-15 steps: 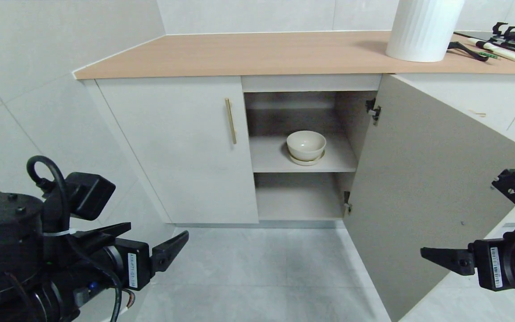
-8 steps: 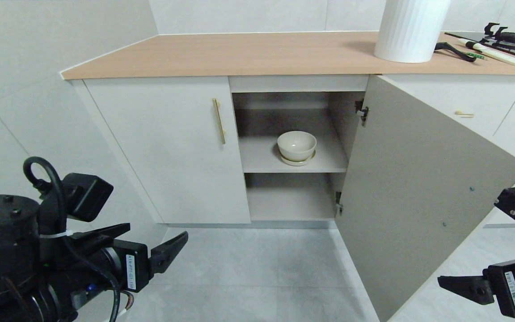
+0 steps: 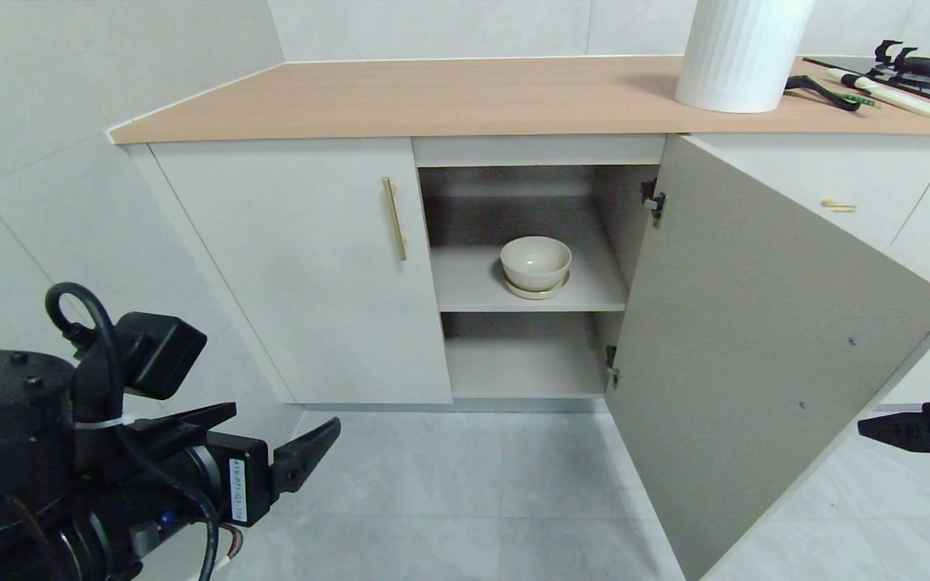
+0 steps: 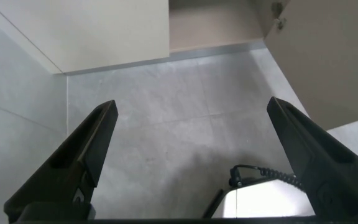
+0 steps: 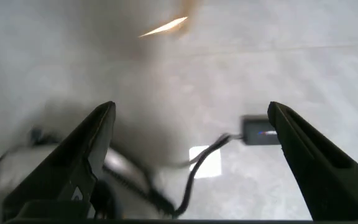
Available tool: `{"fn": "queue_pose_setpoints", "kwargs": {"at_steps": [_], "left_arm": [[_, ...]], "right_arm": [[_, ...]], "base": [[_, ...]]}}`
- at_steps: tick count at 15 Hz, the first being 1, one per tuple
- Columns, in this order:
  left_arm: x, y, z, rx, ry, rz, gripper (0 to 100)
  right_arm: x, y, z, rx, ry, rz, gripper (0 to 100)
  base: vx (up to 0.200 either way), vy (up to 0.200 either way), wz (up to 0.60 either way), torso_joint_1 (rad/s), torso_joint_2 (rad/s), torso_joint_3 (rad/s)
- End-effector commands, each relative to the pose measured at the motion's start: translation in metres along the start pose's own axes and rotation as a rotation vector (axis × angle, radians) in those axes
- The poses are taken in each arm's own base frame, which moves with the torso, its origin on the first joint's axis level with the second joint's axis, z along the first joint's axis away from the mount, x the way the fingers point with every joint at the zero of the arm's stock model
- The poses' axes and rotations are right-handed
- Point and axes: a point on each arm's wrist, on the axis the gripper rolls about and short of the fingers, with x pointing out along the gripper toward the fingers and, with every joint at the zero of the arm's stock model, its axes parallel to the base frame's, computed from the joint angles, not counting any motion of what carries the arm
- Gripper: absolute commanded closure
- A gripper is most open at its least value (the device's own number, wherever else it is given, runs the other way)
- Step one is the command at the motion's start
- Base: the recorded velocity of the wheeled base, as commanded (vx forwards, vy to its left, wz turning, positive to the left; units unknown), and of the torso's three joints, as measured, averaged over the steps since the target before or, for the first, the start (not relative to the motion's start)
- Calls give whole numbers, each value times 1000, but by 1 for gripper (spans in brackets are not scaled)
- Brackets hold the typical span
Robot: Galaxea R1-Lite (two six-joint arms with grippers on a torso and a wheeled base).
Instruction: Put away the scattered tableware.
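Note:
A cream bowl (image 3: 536, 260) sits on a small plate (image 3: 536, 290) on the middle shelf (image 3: 473, 284) of the open cabinet. My left gripper (image 3: 283, 415) hangs low at the left, well in front of the cabinet, open with nothing between its fingers. In the left wrist view the left gripper (image 4: 191, 155) is spread wide over bare floor tiles. One finger (image 3: 889, 428) of my right gripper pokes in at the right edge, beyond the open door (image 3: 756, 339). The right gripper (image 5: 191, 155) is open over the floor and holds nothing.
The open door swings out to the right between the right arm and the cabinet. The left door (image 3: 295, 266) is closed, with a gold handle (image 3: 394, 218). On the countertop stand a white ribbed container (image 3: 743, 52) and utensils (image 3: 885, 90).
The head camera shifted at first, then held. My right gripper moved to the right, from in front of the open door to past its outer edge. The left arm has kept still.

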Motion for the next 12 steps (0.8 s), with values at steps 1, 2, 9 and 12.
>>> {"fn": "queue_pose_setpoints", "kwargs": {"at_steps": [1,2,9,12], "left_arm": [[0,0,0,0,1,0,0],[0,0,-1,1,3,-1,0],[0,0,0,-2,0,0,0],[0,0,0,-1,2,-1,0]], "right_arm": [[5,-18,8,36,-18,-91,0],[4,-24,12,53,-30,-115,0],[45,-26,31,194,-154,-135,0],[52,-19,28,186,-162,-105,0]], "base": [[0,0,0,0,0,0],[0,0,0,0,0,0],[0,0,0,0,0,0],[0,0,0,0,0,0]]}}
